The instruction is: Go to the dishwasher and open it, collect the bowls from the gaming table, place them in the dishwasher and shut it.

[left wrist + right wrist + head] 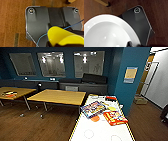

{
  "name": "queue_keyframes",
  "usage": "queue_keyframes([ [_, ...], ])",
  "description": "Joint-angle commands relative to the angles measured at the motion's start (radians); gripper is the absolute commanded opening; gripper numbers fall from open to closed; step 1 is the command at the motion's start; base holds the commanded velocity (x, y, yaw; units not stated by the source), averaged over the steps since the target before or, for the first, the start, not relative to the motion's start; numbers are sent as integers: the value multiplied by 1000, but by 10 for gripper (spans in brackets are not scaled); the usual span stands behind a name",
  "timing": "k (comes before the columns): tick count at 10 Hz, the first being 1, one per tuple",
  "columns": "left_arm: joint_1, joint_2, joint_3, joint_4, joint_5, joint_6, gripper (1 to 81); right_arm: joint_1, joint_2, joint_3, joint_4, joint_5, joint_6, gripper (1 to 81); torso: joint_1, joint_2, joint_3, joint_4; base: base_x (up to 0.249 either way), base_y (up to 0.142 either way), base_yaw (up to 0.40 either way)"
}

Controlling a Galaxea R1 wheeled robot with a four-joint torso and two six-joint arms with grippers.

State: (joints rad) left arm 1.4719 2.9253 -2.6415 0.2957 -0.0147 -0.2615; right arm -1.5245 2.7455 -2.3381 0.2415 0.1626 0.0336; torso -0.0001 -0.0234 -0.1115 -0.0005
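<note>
Close at the wrists, over the brown wooden floor [11, 22], the two bowls are already in hand: the yellow bowl [62, 36] hangs large in the left wrist view with the left tool [55, 44] apparently pinching its rim, and the white bowl [107, 33] sits likewise at the right tool [130, 44], which seems clamped on its edge, though the fingers themselves are hard to make out. Just ahead stands the gaming table [100, 133], a white desk with a yellow edge; its near end is bare of bowls, while toward its far end lie a colourful game box [93, 108], a red box [115, 117] and an orange disc [95, 119]. Farther off to the left are two yellow-topped desks [58, 96], then the dark blue wall [126, 77] with its windows. I judge collecting done and carrying in hand; the dishwasher must be elsewhere, so the next move calls for turning away without tipping either bowl.
</note>
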Motion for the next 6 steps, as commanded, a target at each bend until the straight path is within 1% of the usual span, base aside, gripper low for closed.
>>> queue_keyframes([
  [1,-34,-6,-3,5,56,5,10,28,-31,-10,-21,-60,-1,10,0,0,0,0,-103,0,0],
  [4,-34,-1,-3,5,56,5,10,23,-13,-32,-22,-60,-1,10,0,0,0,0,-107,0,0],
  [6,-35,-1,-3,5,56,5,10,20,7,-52,-37,-60,-1,10,0,0,0,0,-112,0,0],
])
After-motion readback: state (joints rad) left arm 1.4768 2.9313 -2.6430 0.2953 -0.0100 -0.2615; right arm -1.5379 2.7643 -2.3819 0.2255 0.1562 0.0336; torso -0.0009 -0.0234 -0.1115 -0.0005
